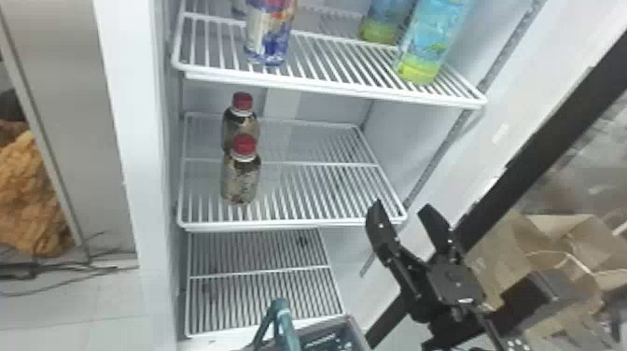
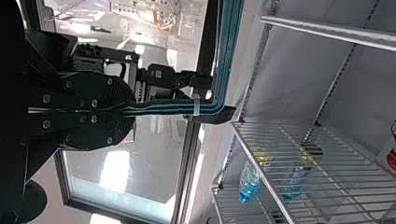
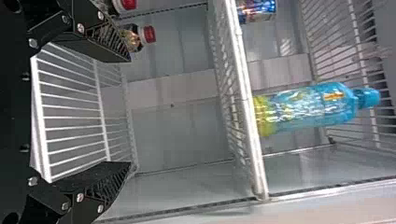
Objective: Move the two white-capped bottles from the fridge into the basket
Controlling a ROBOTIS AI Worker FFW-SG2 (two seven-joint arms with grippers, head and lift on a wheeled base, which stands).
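Two dark bottles with red caps and white neck rings stand on the middle fridge shelf in the head view, the front bottle (image 1: pixel 241 179) before the rear bottle (image 1: pixel 240 122). My right gripper (image 1: pixel 405 215) is open at that shelf's right front corner, to the right of both bottles. In the right wrist view, nothing lies between the fingers of the right gripper (image 3: pixel 120 112); a red-capped bottle (image 3: pixel 132 39) is beyond the upper finger. The basket (image 1: pixel 352 326) is below, its teal handle (image 1: pixel 282 319) raised. In the left wrist view my left gripper (image 2: pixel 125 111) is shut on the handle (image 2: pixel 228 56).
The upper shelf (image 1: pixel 326 86) holds a can-like blue and white container (image 1: pixel 269 35) and blue bottles with yellow-green bases, one at the front right (image 1: pixel 431 42). A lower wire shelf (image 1: pixel 261 270) is above the basket. The black-framed door (image 1: pixel 550 126) stands open at the right.
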